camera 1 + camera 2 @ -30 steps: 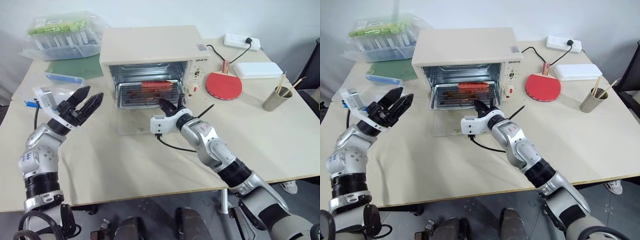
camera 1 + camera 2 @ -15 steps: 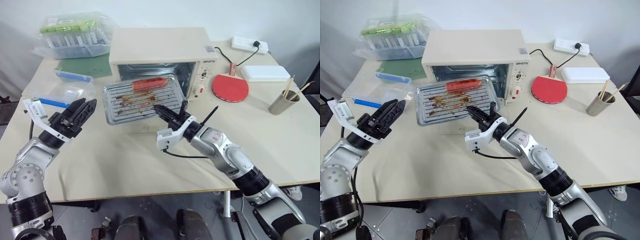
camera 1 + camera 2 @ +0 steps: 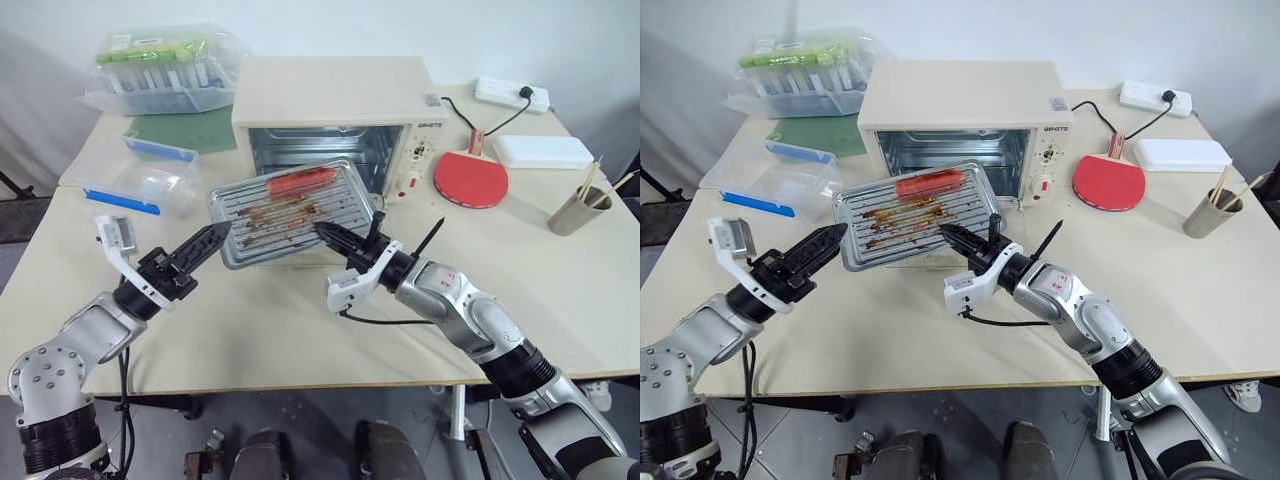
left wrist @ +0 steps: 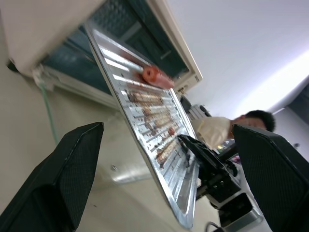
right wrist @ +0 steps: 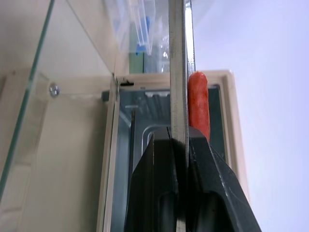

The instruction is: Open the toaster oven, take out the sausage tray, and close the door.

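Left eye view puts the toaster oven [image 3: 335, 115] at upper centre of the frame, its door [image 3: 300, 255] dropped flat onto the table [image 3: 250, 330] in front of it. Just below the open cavity, at frame centre, the sausage tray [image 3: 285, 210] hangs clear of the oven, one red sausage [image 3: 300, 180] lying along its far edge and brown grease across the ridges. The right gripper [image 3: 328, 232] is pinched tight on the tray's near rim; the right wrist view shows the thin metal edge squeezed between both black fingers [image 5: 145, 193]. At lower left the left gripper [image 3: 205, 245] stands spread wide with nothing in it, its tips just beside the tray's left edge, not touching.
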